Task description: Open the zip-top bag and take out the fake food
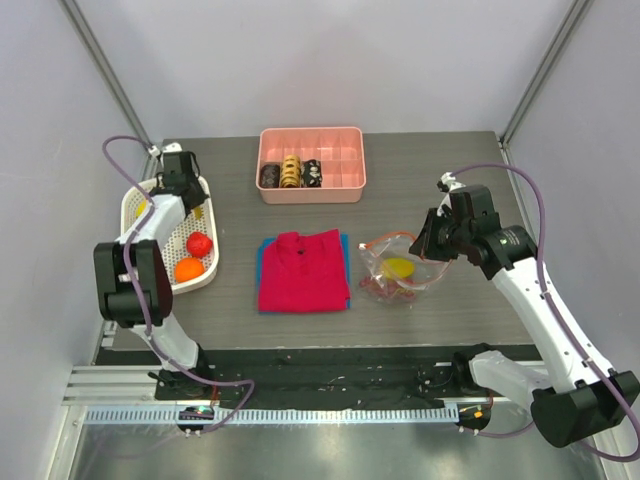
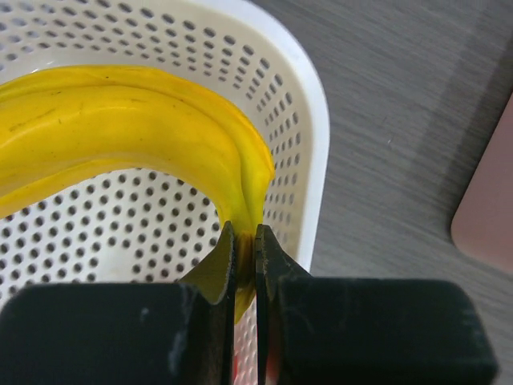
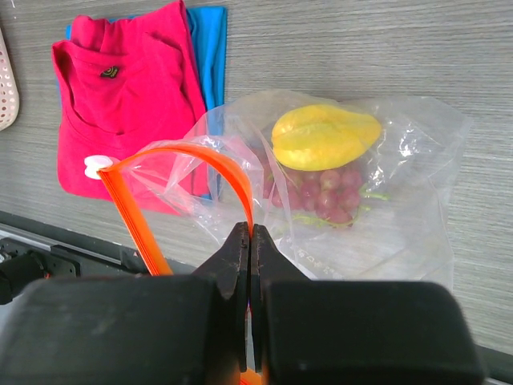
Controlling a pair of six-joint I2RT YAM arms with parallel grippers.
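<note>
The clear zip-top bag [image 1: 400, 265] lies right of the red shirt, its mouth open. My right gripper [image 1: 420, 245] is shut on its orange zip strip [image 3: 216, 156] and holds that edge lifted; the gripper shows in the right wrist view [image 3: 250, 233]. Inside the bag [image 3: 401, 224] lie a yellow fruit [image 3: 325, 135] and a bunch of red grapes [image 3: 321, 192]. My left gripper [image 1: 150, 205] is shut on the tip of a yellow banana [image 2: 120, 120], held over the white perforated basket [image 2: 317, 144]; the gripper shows in the left wrist view [image 2: 247, 233]. A red fruit [image 1: 199, 243] and an orange ball [image 1: 189, 268] lie in the basket [image 1: 205, 280].
A folded red shirt [image 1: 303, 270] on a blue cloth lies mid-table. A pink tray [image 1: 345, 190] with brown and dark rings stands at the back; its corner shows in the left wrist view [image 2: 489, 208]. The table's black front edge runs below the bag.
</note>
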